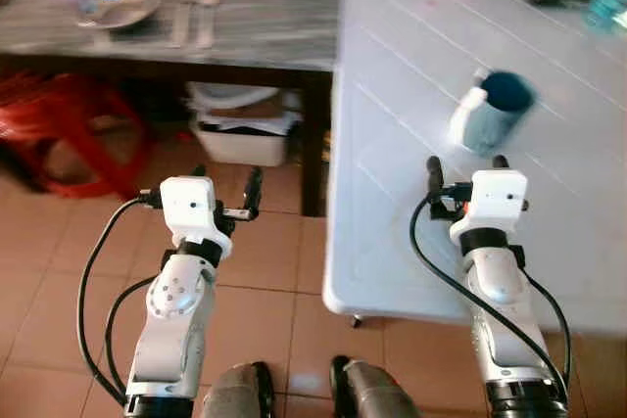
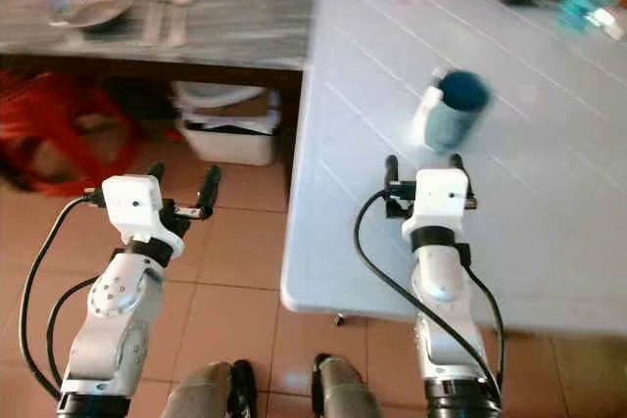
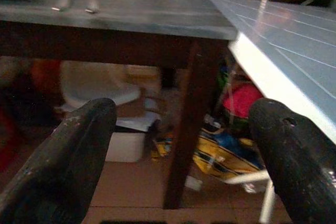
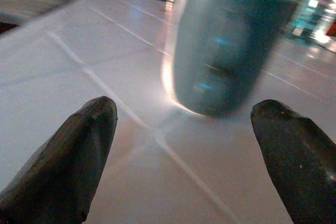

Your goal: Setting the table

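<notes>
The robot's 2 arms rise nearest the camera, the right gripper [image 1: 465, 165] over the near edge of the white table [image 1: 392, 242], fingers spread wide with nothing between them, aimed at the mug [image 1: 495, 110] just ahead. The left gripper [image 1: 227, 178] hangs over the tiled floor, also spread and empty, beside the wooden table [image 1: 255, 26] that carries a plate [image 1: 118, 7] and cutlery [image 1: 191, 22]. The mug, teal with a pale handle on its left side, stands upright near the white table's middle. It looks rigid, glazed, probably slippery and breakable; closing across the body mid-height seems the safest hold.
</notes>
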`<state>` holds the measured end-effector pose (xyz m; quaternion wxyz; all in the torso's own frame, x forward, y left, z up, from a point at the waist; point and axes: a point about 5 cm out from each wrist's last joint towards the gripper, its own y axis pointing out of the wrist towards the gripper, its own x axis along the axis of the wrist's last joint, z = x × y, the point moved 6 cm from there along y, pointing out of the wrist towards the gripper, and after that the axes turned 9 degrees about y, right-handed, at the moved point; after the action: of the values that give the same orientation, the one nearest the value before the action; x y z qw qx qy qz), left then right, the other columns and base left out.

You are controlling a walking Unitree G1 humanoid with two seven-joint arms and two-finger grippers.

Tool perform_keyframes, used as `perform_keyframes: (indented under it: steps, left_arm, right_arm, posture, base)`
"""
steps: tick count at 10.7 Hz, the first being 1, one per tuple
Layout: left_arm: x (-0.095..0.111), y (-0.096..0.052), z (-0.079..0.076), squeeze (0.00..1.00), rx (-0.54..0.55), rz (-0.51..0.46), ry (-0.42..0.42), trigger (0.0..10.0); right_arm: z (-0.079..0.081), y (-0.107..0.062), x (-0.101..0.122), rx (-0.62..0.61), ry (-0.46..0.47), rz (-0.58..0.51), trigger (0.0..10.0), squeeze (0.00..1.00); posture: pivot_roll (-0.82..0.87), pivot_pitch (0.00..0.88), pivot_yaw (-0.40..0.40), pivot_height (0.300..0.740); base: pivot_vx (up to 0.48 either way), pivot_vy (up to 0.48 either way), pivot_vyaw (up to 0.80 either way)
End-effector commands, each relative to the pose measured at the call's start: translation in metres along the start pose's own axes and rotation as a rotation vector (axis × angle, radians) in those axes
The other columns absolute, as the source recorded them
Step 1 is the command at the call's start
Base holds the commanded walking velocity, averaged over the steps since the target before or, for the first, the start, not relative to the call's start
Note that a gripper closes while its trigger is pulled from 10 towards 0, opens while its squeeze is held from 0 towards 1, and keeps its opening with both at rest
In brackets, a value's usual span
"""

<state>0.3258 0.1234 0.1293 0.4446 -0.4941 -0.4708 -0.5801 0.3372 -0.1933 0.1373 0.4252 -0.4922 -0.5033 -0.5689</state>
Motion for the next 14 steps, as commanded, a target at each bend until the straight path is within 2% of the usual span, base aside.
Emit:
perform_keyframes:
  steps: [1,6,9,10,11,14]
  left_arm:
    - [0.002,-0.001,-0.001,0.0,-0.015,0.0,0.003,10.0]
    - [0.003,-0.001,-0.002,0.0,-0.015,0.001,0.007,10.0]
    - [0.004,-0.001,0.0,0.0,-0.012,0.0,0.009,10.0]
    - [0.004,-0.001,-0.001,0.0,-0.015,0.0,0.009,10.0]
    - [0.004,-0.001,-0.001,0.0,-0.019,0.001,0.01,10.0]
    - [0.003,-0.001,0.0,0.0,-0.016,0.002,0.011,10.0]
  right_arm:
    - [-0.006,0.001,-0.001,-0.022,-0.005,0.003,10.0,0.0]
    - [-0.007,0.024,0.012,-0.023,-0.019,-0.041,10.0,0.0]
    - [-0.017,0.028,0.017,-0.057,-0.053,-0.061,10.0,0.0]
    - [-0.019,0.032,0.019,-0.055,-0.055,-0.068,7.8,0.0]
    - [-0.022,0.036,0.023,-0.059,-0.076,-0.081,0.0,0.0]
    - [-0.024,0.039,0.024,-0.065,-0.08,-0.085,0.0,0.0]
  posture:
    - [-0.03,0.21,0.018,0.74]
    - [-0.02,0.213,0.021,0.74]
    - [-0.02,0.215,0.023,0.74]
    - [-0.02,0.216,0.025,0.74]
    - [-0.02,0.217,0.024,0.74]
    - [-0.01,0.218,0.024,0.74]
  base:
    - [0.0,0.0,-0.4]
    - [0.0,0.0,0.0]
    - [0.0,0.0,0.0]
    - [0.0,0.0,0.0]
    - [0.0,0.0,0.0]
    - [0.0,0.0,0.0]
